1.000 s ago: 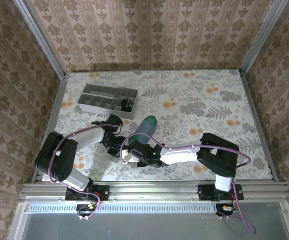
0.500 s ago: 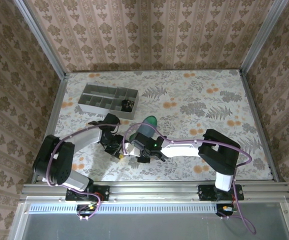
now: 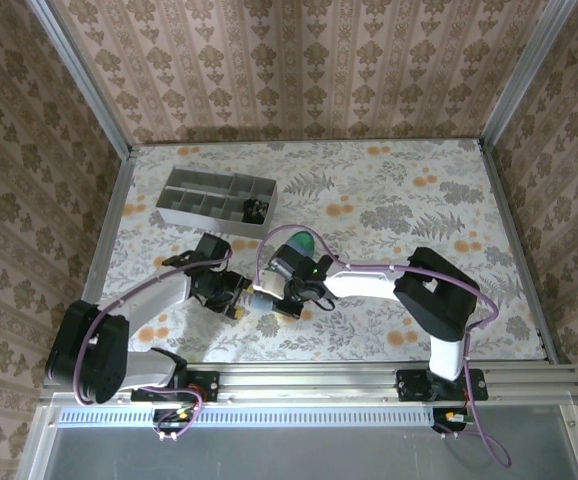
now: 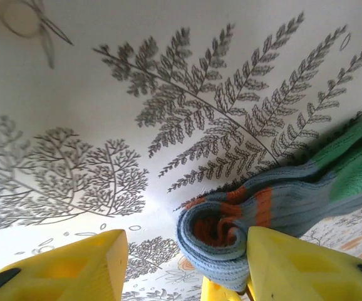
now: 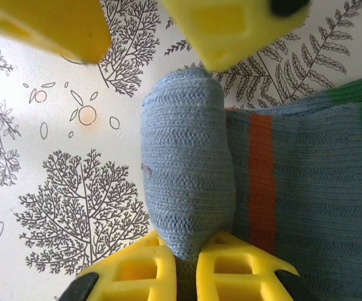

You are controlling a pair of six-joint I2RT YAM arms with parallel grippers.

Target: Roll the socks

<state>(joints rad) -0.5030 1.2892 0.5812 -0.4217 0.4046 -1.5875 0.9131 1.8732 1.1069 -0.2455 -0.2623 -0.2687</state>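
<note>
Mid-roll, I'd say: the sock [image 5: 275,157] lies front-middle on the table [image 3: 399,200], cuff end wound tight, green toe flat. The right gripper [image 5: 184,276] pinches the wound end; the left gripper [image 4: 184,269] stands spread beside it. Next it wants turning on toward the toe without slackening

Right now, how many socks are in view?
1 certain: the teal-grey sock, half rolled, in the right claw. The dark bundle in the grey tray may be a second.
</note>
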